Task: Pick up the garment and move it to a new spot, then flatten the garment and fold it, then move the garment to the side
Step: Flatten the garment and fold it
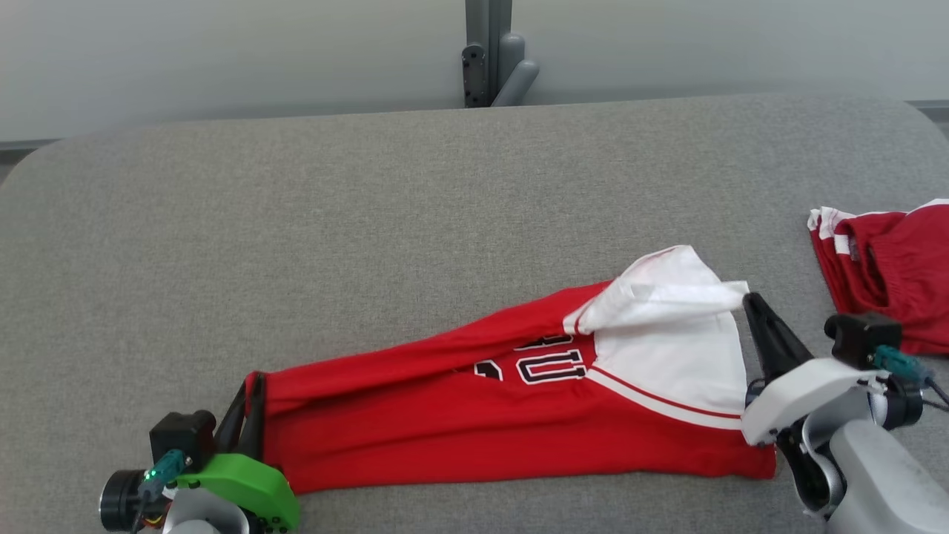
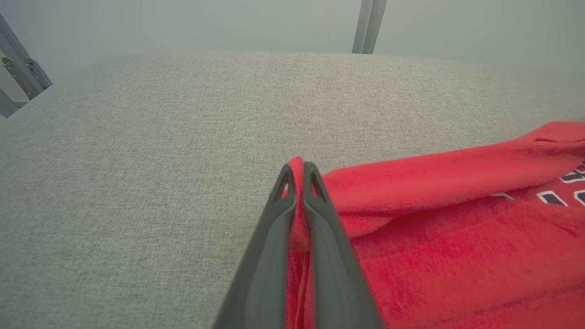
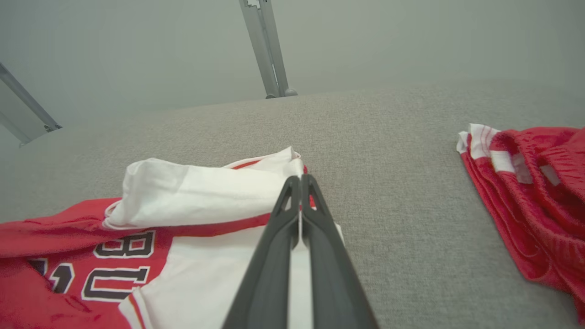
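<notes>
The garment (image 1: 474, 400) is a red jersey with a white sleeve part and black-and-white lettering, stretched lengthwise across the near half of the grey table (image 1: 296, 222). My left gripper (image 1: 250, 386) is shut on its red left corner; red cloth (image 2: 411, 237) is pinched between the dark fingers (image 2: 274, 237) in the left wrist view. At the garment's right end my right gripper (image 1: 750, 302) is shut on the white edge (image 3: 205, 192), with cloth squeezed between its fingers (image 3: 315, 237). The white flap lies folded back over the lettering.
A second red and white garment (image 1: 890, 267) lies bunched at the table's right edge, also in the right wrist view (image 3: 525, 192). A grey post (image 1: 489, 52) stands behind the table's far edge. The padded surface stretches wide beyond and to the left.
</notes>
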You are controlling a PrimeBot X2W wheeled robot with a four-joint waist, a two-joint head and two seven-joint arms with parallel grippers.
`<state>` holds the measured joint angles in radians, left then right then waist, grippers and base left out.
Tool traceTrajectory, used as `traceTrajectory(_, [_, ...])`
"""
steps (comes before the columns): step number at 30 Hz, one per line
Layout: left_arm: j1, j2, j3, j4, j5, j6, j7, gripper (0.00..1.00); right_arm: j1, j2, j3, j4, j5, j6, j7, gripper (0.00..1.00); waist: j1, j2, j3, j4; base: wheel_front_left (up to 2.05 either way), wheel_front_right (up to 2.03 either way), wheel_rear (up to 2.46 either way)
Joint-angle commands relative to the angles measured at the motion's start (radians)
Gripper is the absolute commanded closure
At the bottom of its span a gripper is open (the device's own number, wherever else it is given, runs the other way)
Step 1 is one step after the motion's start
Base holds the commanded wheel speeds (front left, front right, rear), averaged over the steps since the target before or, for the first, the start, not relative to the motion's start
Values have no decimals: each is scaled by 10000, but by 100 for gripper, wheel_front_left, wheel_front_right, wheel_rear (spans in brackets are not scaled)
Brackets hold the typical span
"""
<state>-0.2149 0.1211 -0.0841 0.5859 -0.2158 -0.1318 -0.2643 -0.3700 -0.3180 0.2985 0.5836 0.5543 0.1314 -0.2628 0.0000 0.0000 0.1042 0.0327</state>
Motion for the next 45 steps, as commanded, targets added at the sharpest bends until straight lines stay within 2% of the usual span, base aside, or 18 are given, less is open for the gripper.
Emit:
traceTrajectory(1, [340,22,85,-24,67,26,5,100,490,145,-156,-148,33,-16,-24,100,0,0,-389,-375,0,0,0])
traceTrajectory(5, [781,-68,386,-85,67,27,5,100,1510,493,-509,-544,-110,-13,-24,100,0,0,-561,-486,0,0,0])
traceTrajectory(12, [1147,-175,771,-70,208,27,6,100,2335,1005,-832,-1134,-38,-13,-25,100,0,0,-769,-643,0,0,0])
traceTrajectory(20, [1335,-192,1029,140,376,26,6,100,2860,1204,-950,-1569,-72,-11,-25,100,0,0,-973,-779,0,0,0])
traceTrajectory(27, [1478,-227,989,358,517,27,6,100,3096,1185,-597,-1207,-216,-13,-25,100,0,0,-958,-828,0,0,0])
traceTrajectory(28, [1519,-236,1015,403,560,26,6,87,3107,1199,-635,-1067,-149,-13,-25,100,0,0,-956,-820,0,0,0])
traceTrajectory(29, [1561,-241,1054,483,608,29,6,24,3035,1220,-750,-1051,-113,-11,-27,57,0,0,-955,-814,0,0,0])
traceTrajectory(30, [1561,-241,1054,483,608,29,6,24,3035,1220,-750,-1051,-113,-11,-27,57,0,0,-955,-814,0,0,0])
traceTrajectory(31, [1578,-254,1074,534,676,59,6,0,2989,1224,-832,-1033,-142,-11,-27,0,0,0,-957,-809,0,0,0])
traceTrajectory(33, [1632,-266,1196,428,774,203,4,0,2955,1246,-1095,-1074,-232,-11,-25,0,0,0,-975,-804,0,0,0])
traceTrajectory(39, [2398,-522,1435,-663,1164,987,6,0,3024,1326,-1853,-1199,-769,-11,-25,0,0,0,-1076,-589,0,0,0])
traceTrajectory(45, [2795,-628,1150,-1227,1351,1154,6,0,2606,1304,-1770,-554,-1182,-11,-25,0,0,0,-1062,-84,0,0,0])
